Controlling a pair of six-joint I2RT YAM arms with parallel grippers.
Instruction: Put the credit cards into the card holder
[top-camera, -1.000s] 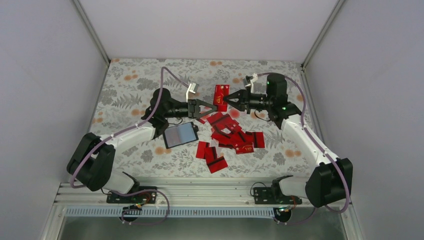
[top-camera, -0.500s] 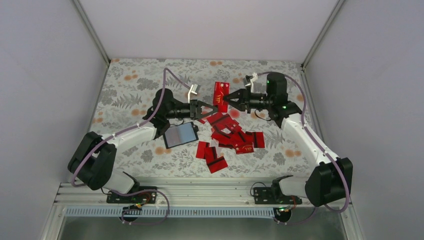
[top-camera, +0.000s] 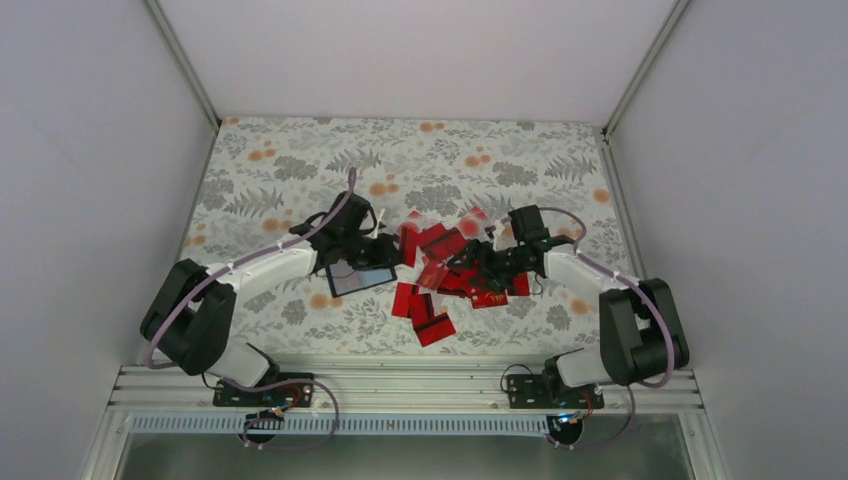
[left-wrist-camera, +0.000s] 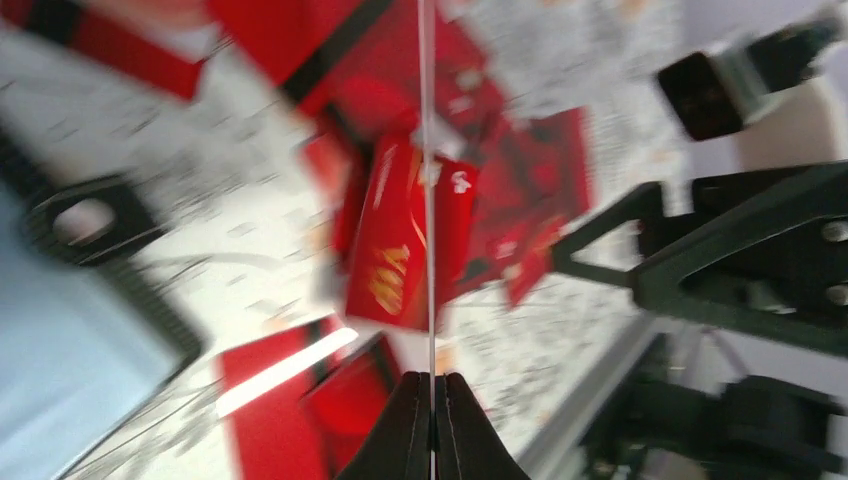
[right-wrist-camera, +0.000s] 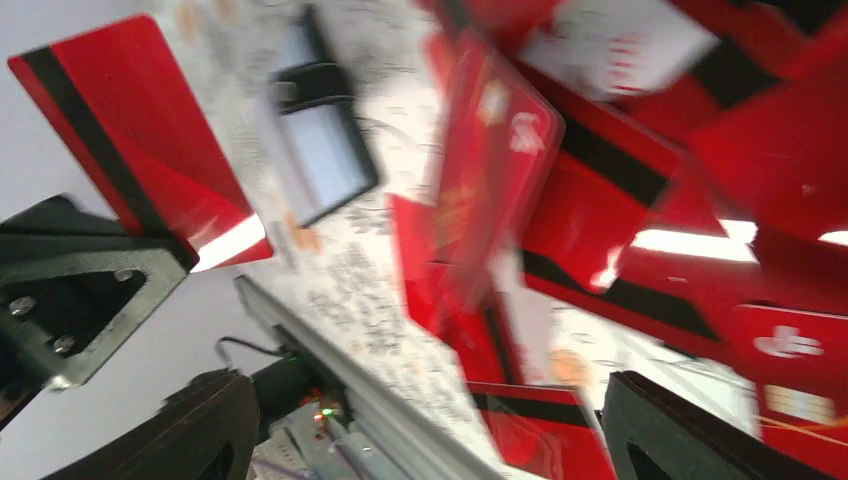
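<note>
My left gripper (top-camera: 396, 244) is shut on the edge of one red credit card (top-camera: 409, 239), which stands upright above the mat. In the left wrist view that card (left-wrist-camera: 430, 150) shows edge-on as a thin line running up from the closed jaws of the left gripper (left-wrist-camera: 432, 378). My right gripper (top-camera: 468, 263) hangs low over the pile of credit cards (top-camera: 470, 285), and in its wrist view the right gripper (right-wrist-camera: 425, 400) is wide open and empty. A blurred red card (right-wrist-camera: 490, 170) lies between the two grippers. The black card holder (top-camera: 362, 277) lies open, partly under the left arm.
More red cards (top-camera: 425, 318) lie nearer the front edge of the flowered mat (top-camera: 300, 170). White walls enclose the left, back and right sides. A metal rail (top-camera: 400, 385) runs along the front by the arm bases.
Both arms dropped from above the back of the pile to low over it. The left gripper shut on the raised card and the right gripper let go and opened wide.
</note>
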